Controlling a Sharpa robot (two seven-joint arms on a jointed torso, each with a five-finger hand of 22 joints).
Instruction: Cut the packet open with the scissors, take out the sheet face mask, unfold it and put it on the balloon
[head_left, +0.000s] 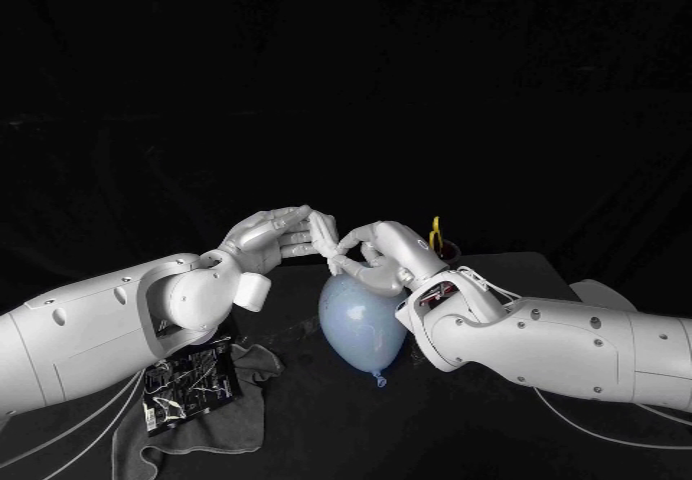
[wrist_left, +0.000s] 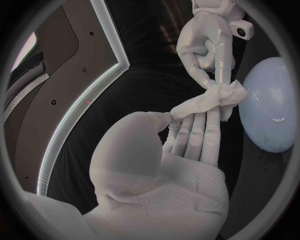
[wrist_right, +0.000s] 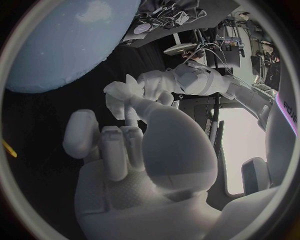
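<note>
Head view: left hand (head_left: 274, 238), right hand (head_left: 379, 250) pinch mask (head_left: 333, 243); packet (head_left: 188, 386) on cloth (head_left: 254, 405).

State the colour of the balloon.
Pale blue. The balloon shows best in the head view, lying on the black table between the two arms.

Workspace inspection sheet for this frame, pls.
Surface: black table.
Job's things: balloon lies on the table; sheet mask bunched, not yet on the balloon; packet on the cloth; scissors, yellow handles, behind the right hand.
Clutter: grey cloth, rumpled, beside the balloon.
Hands: left hand and right hand both pinch the sheet mask above the balloon.
Cables: white cables trail by the arms.
Surroundings: lab room with equipment, in the right wrist view.
</note>
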